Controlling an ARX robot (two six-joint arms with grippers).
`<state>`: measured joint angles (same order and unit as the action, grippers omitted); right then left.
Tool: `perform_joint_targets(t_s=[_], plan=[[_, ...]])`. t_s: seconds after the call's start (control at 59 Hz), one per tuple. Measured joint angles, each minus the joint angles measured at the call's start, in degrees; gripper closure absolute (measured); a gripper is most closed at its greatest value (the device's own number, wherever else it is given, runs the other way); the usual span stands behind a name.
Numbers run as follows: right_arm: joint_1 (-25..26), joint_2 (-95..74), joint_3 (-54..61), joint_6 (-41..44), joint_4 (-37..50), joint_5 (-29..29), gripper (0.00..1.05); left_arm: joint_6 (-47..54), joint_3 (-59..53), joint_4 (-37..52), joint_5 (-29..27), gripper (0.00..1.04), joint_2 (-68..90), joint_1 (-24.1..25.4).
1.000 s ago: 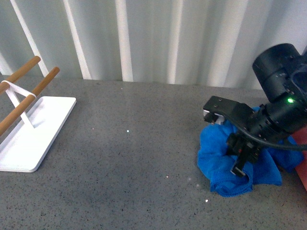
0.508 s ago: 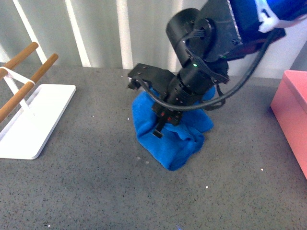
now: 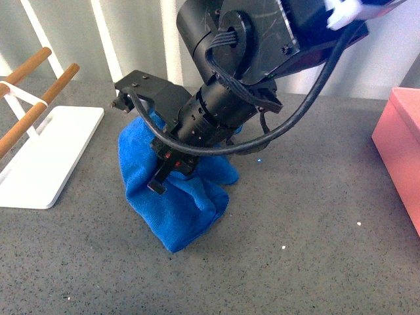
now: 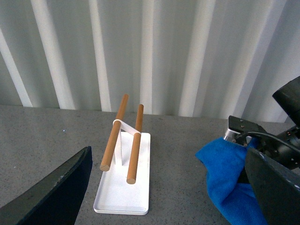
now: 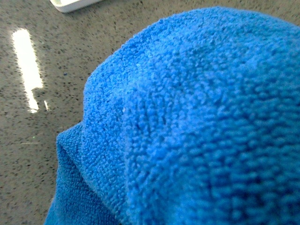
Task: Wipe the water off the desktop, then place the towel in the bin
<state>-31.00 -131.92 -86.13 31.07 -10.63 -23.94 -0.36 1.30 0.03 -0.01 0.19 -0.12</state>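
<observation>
Right fingers [image 3: 159,182] are pinching the bright royal-blue terry towel [image 3: 177,213], bunched on the speckled dark grey surface [image 3: 302,262] beside the white rack [image 3: 46,157]. Left fingers [image 4: 56,192] hang wide apart. Loose folds could slip out mid-wipe.

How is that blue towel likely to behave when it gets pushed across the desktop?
Probably floppy: the towel lies crumpled in soft folds around the right tool, so it should bunch rather than slide flat. Its looped terry pile, clear in the right wrist view, likely drags on the glossy desktop instead of slipping. It also looks light.
</observation>
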Motion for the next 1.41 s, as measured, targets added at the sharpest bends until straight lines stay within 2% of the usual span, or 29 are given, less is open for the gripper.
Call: perform_joint_targets(t_s=[0.102, 0.39, 0.593, 0.695, 0.831, 0.898, 0.966, 1.068, 1.169, 1.407], plan=[[0.8, 3.7, 2.5, -1.1, 1.4, 1.4, 1.00, 0.0, 0.0, 0.0, 0.0, 0.07, 0.0, 0.0], [9.1, 16.1, 6.3, -1.2, 1.2, 7.9, 1.00, 0.0, 0.0, 0.0, 0.0, 0.07, 0.0, 0.0], [12.9, 25.4, 6.1, -2.1, -0.8, 11.5, 1.00, 0.0, 0.0, 0.0, 0.0, 0.07, 0.0, 0.0], [14.7, 29.0, 3.5, -3.3, -4.2, 17.7, 1.00, 0.0, 0.0, 0.0, 0.0, 0.07, 0.0, 0.0], [18.0, 30.3, -1.6, -7.8, -10.2, 32.2, 1.00, 0.0, 0.0, 0.0, 0.0, 0.07, 0.0, 0.0], [21.0, 29.8, -4.6, -13.3, -16.7, 41.1, 1.00, 0.0, 0.0, 0.0, 0.0, 0.07, 0.0, 0.0], [24.1, 29.2, -6.3, -19.1, -23.1, 44.8, 1.00, 0.0, 0.0, 0.0, 0.0, 0.07, 0.0, 0.0], [28.5, 29.1, -5.9, -27.0, -30.2, 45.5, 1.00, 0.0, 0.0, 0.0, 0.0, 0.07, 0.0, 0.0], [31.5, 29.3, -3.2, -31.0, -30.9, 44.8, 1.00, 0.0, 0.0, 0.0, 0.0, 0.07, 0.0, 0.0], [33.6, 29.4, 3.1, -35.6, -31.8, 42.1, 1.00, 0.0, 0.0, 0.0, 0.0, 0.07, 0.0, 0.0]])
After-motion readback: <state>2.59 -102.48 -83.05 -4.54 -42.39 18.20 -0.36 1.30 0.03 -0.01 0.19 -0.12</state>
